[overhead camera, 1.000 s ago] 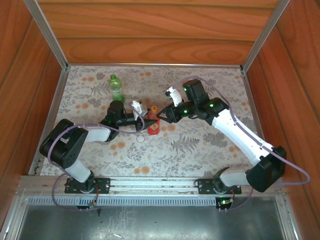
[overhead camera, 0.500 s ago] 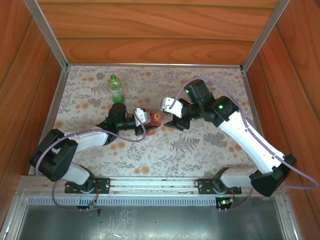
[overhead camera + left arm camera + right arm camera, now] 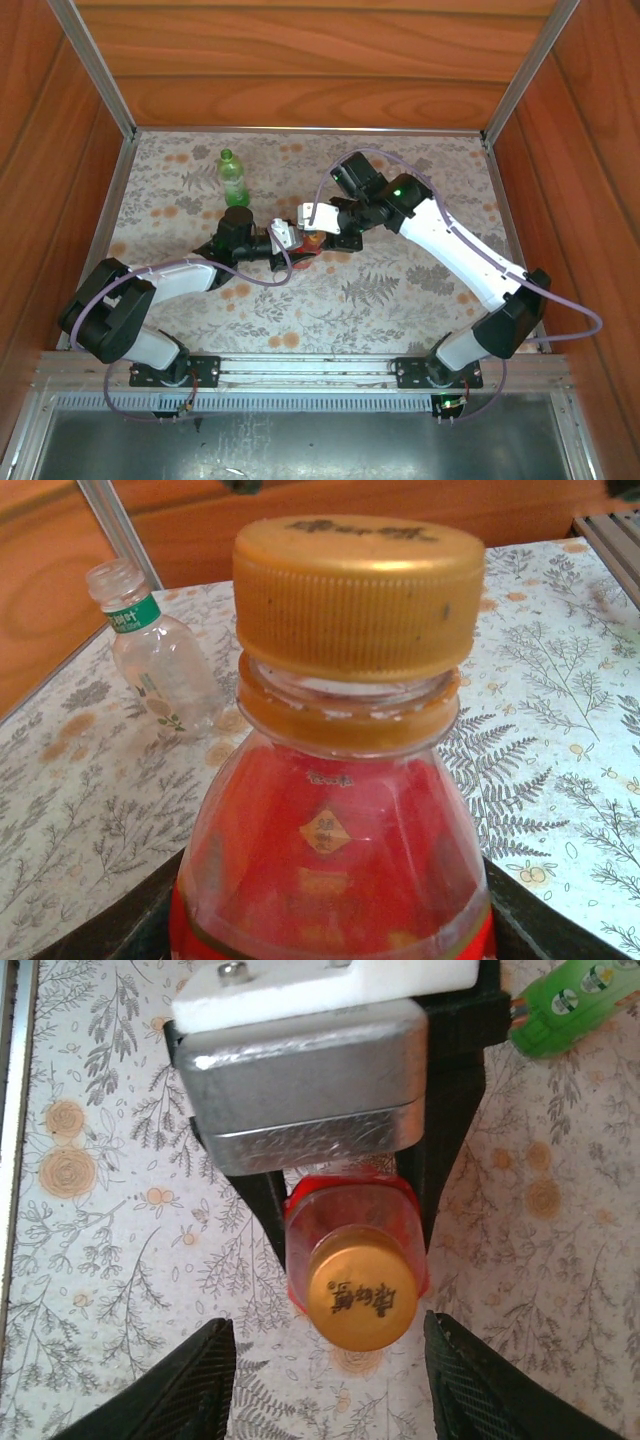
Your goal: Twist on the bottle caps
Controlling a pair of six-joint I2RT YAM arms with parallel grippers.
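The red bottle (image 3: pixel 303 256) is held tilted above mid-table with my left gripper (image 3: pixel 290 250) shut on its body. An orange cap (image 3: pixel 358 590) sits on the neck of this red bottle (image 3: pixel 330 850). From above, the orange cap (image 3: pixel 360 1295) lies between the fingers of my right gripper (image 3: pixel 327 1322), which is open, with a gap on each side. My right gripper (image 3: pixel 318 238) hovers just over the bottle top. A clear bottle (image 3: pixel 160 665) with a bare threaded neck rests on the cloth behind. The green bottle (image 3: pixel 233 178) stands at the back left.
The floral cloth (image 3: pixel 400 290) covers the table, with wooden walls (image 3: pixel 320 90) on three sides and a metal rail (image 3: pixel 300 368) at the near edge. The left wrist's camera housing (image 3: pixel 310 1060) sits close above the red bottle (image 3: pixel 350 1210). The green bottle (image 3: pixel 565 1005) lies beyond it.
My right arm has swung left and brought its gripper over the red bottle's cap. The left gripper has kept its hold on the bottle, which shifted slightly toward the front.
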